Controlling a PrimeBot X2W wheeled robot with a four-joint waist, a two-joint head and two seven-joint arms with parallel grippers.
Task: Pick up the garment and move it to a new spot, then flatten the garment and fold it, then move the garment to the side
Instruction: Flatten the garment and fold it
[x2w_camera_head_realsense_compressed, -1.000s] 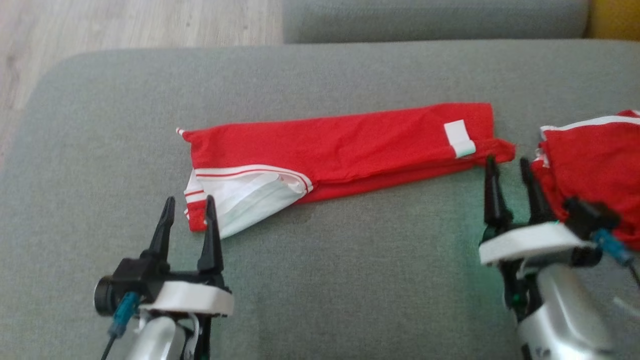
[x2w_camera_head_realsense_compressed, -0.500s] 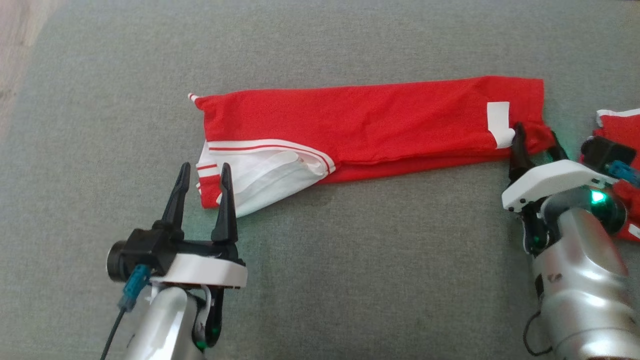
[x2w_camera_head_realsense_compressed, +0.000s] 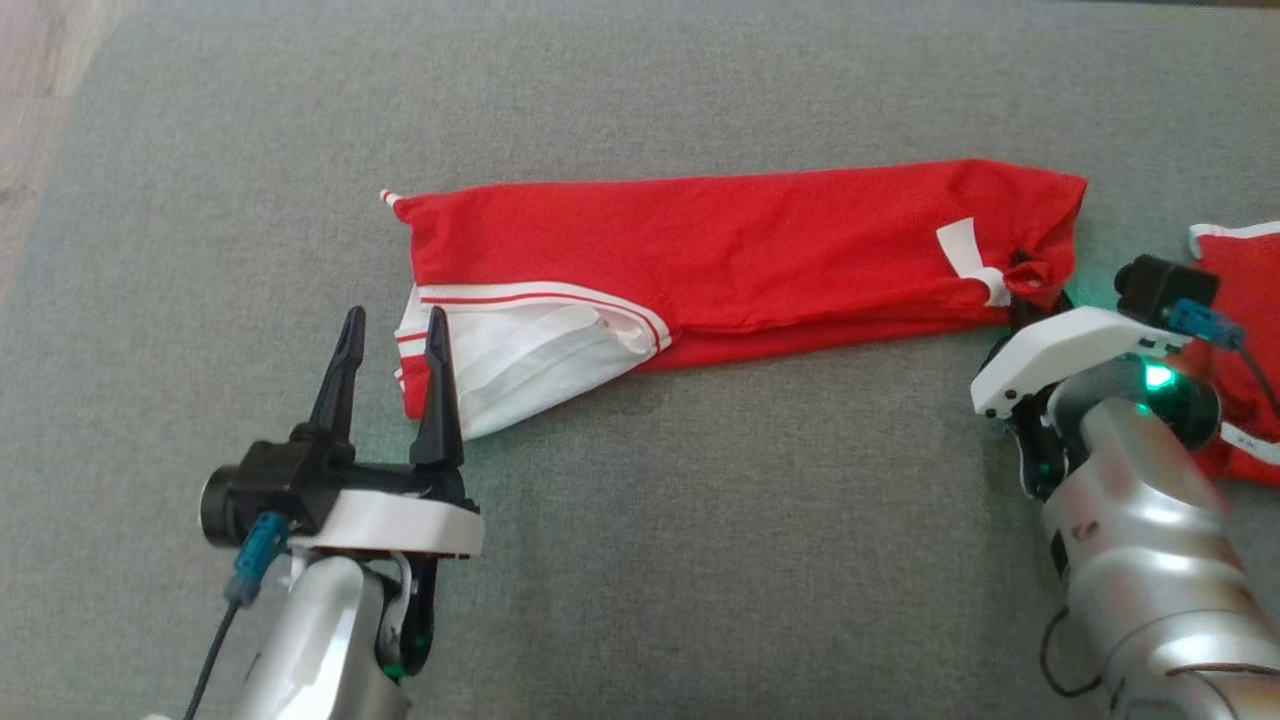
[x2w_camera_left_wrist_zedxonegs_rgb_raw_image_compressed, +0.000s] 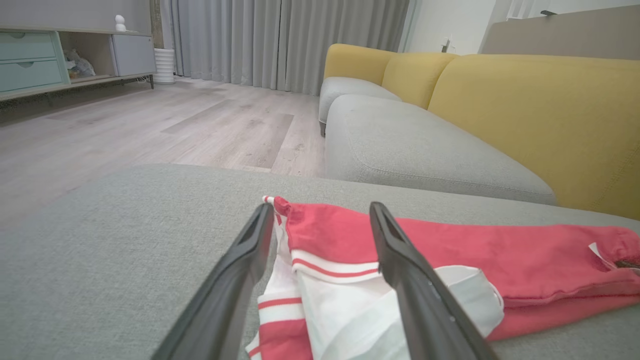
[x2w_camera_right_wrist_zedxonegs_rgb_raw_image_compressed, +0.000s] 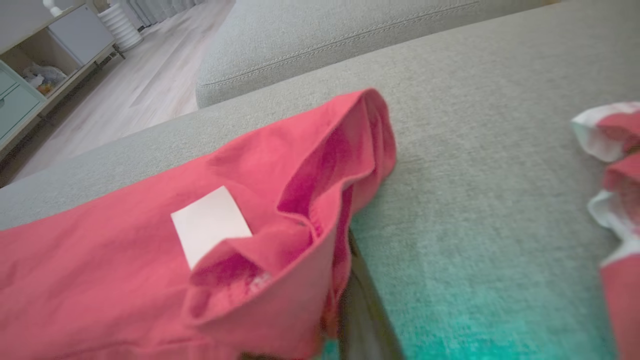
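The garment (x2w_camera_head_realsense_compressed: 720, 250) is red with white stripes and lies folded into a long strip across the grey sofa cushion (x2w_camera_head_realsense_compressed: 700, 520). My right gripper (x2w_camera_head_realsense_compressed: 1035, 292) is shut on its right end, where the cloth bunches up beside a white label (x2w_camera_head_realsense_compressed: 965, 255). The right wrist view has that puckered red end (x2w_camera_right_wrist_zedxonegs_rgb_raw_image_compressed: 280, 240) draped over one dark finger (x2w_camera_right_wrist_zedxonegs_rgb_raw_image_compressed: 362, 310). Just short of the garment's white lower-left corner (x2w_camera_head_realsense_compressed: 520, 370), my left gripper (x2w_camera_head_realsense_compressed: 393, 322) stands open. In the left wrist view its fingers (x2w_camera_left_wrist_zedxonegs_rgb_raw_image_compressed: 320, 207) frame the striped edge (x2w_camera_left_wrist_zedxonegs_rgb_raw_image_compressed: 335, 267) without touching it.
A second red and white garment (x2w_camera_head_realsense_compressed: 1245, 290) lies at the right edge, beside my right wrist. The cushion's left edge meets wooden floor (x2w_camera_head_realsense_compressed: 40, 120). Beyond are another grey seat (x2w_camera_left_wrist_zedxonegs_rgb_raw_image_compressed: 410, 145), a yellow sofa back (x2w_camera_left_wrist_zedxonegs_rgb_raw_image_compressed: 540, 110) and a low cabinet (x2w_camera_left_wrist_zedxonegs_rgb_raw_image_compressed: 30, 65).
My right gripper reached the garment's right end and shut on it, puckering the cloth. The head camera tilted down early on. My left gripper stayed open at the left corner.
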